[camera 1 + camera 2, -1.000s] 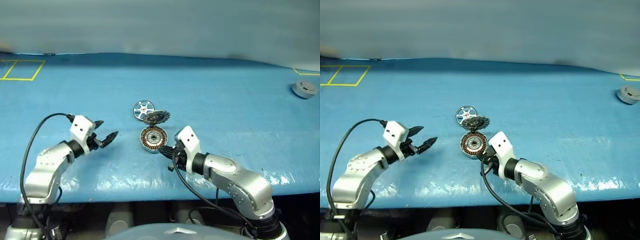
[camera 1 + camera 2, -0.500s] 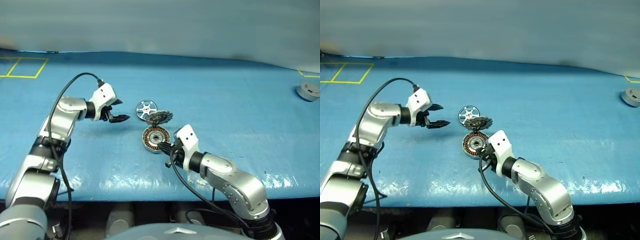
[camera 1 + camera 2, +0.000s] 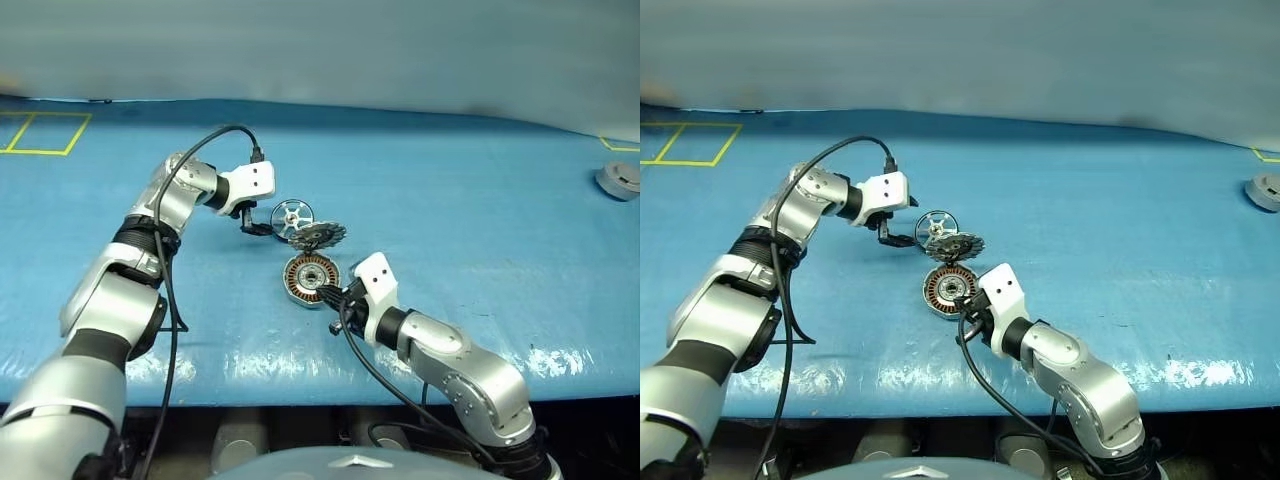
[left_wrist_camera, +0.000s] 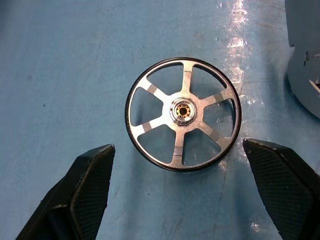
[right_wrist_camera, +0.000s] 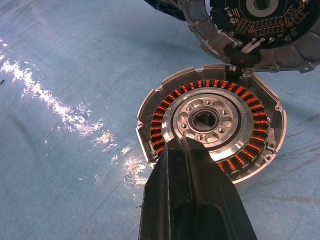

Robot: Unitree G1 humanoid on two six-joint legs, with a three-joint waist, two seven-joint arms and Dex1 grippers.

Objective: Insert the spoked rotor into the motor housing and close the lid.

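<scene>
While your right claw [image 5: 192,165] sits shut by the round grey motor housing [image 5: 212,120], your left claw [image 4: 180,197] is wide apart around the shiny silver spoked rotor [image 4: 183,114]; lower and pinch.

Right wrist view: the closed fingers [image 5: 192,200] of the right claw [image 5: 186,145] cover the near rim and part of the copper windings of the motor housing [image 5: 212,122]. The lid [image 5: 250,30] is cut off by the picture's edge; its centre is only partly visible.

Left wrist view: both fingers [image 4: 82,192] of the left claw [image 4: 182,145] are cut off at the picture's edge. A grey part at the edge beside the spoked rotor [image 4: 183,114] is cropped and cannot be identified.

Head views: a small grey round object [image 3: 620,180] at the far right of the counter [image 3: 450,200] is partly cropped and too small to identify. The right claw's fingertips stick out from its white wrist block.
</scene>
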